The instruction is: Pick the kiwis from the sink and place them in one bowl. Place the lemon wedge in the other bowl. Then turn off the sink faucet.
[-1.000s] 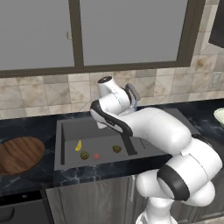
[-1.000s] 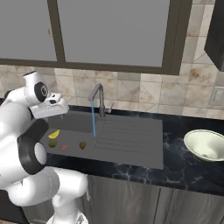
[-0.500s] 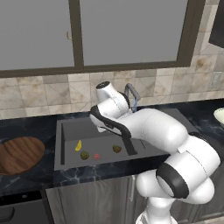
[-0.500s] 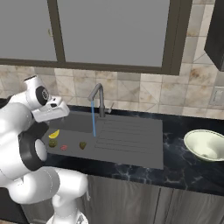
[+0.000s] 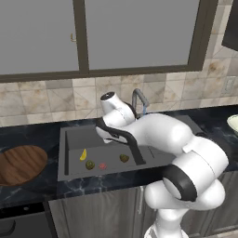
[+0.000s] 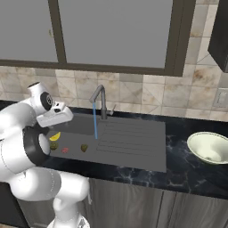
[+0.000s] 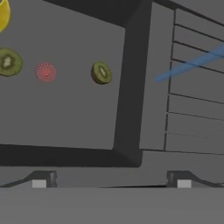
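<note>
With its jaws spread wide and empty, the robot's gripper (image 7: 111, 181) hangs above the sink (image 5: 74, 139), where two kiwis (image 7: 101, 72), a lemon wedge (image 5: 83, 154) and a red slice (image 7: 45, 72) wait beneath the running faucet (image 6: 100, 100), the bowl unfilled.

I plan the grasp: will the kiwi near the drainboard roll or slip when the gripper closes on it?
Probably it won't roll: the kiwi is a cut half, lying free on the flat sink floor. It may be slippery, since water runs from the faucet nearby.
</note>
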